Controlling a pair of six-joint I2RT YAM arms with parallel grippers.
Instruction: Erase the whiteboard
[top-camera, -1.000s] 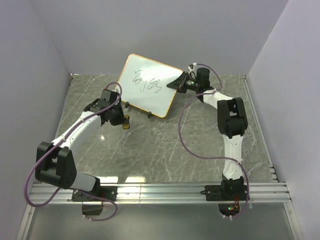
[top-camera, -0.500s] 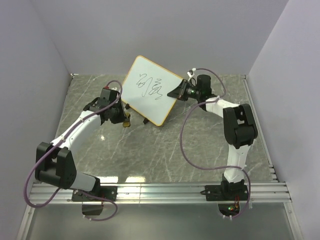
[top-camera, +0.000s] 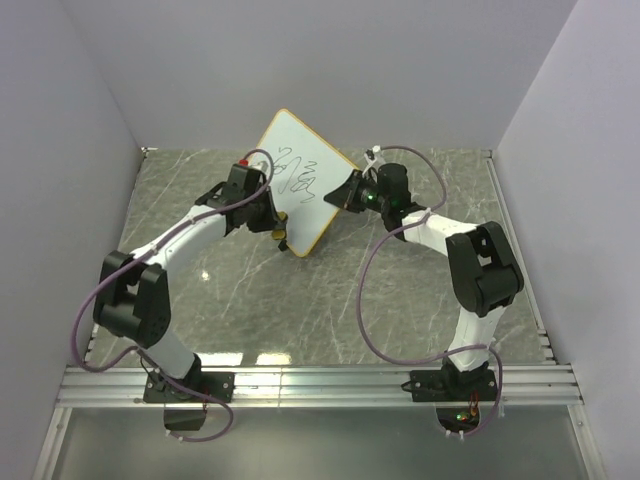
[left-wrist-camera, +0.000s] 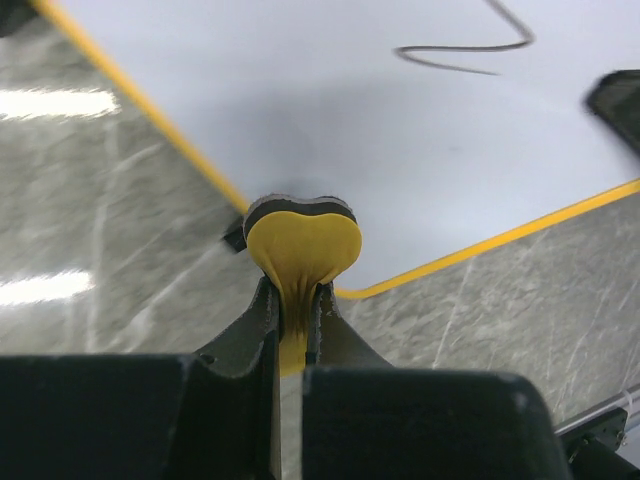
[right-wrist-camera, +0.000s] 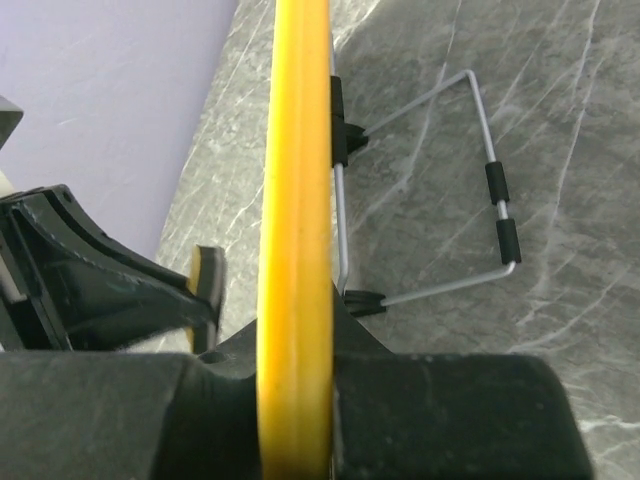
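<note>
The whiteboard (top-camera: 318, 185), white with a thin orange-yellow frame and black scribbles, is held tilted up off the table. My right gripper (top-camera: 352, 190) is shut on its right edge; in the right wrist view the yellow frame (right-wrist-camera: 296, 200) runs edge-on between the jaws. My left gripper (top-camera: 272, 215) is shut on a small yellow-and-black eraser (left-wrist-camera: 303, 240), which sits close in front of the board's lower left edge. The board's white face (left-wrist-camera: 380, 130) and a scribble line fill much of the upper part of the left wrist view. Whether the eraser touches the board I cannot tell.
The board's wire stand (right-wrist-camera: 480, 215) with black sleeves hangs behind it over the grey marble table (top-camera: 400, 290). Grey walls enclose the table on three sides. An aluminium rail (top-camera: 320, 380) runs along the near edge by the arm bases.
My left gripper has moved up and to the right with the eraser, to the board's lower left edge. My right gripper has turned the board steeper and shifted it slightly left.
</note>
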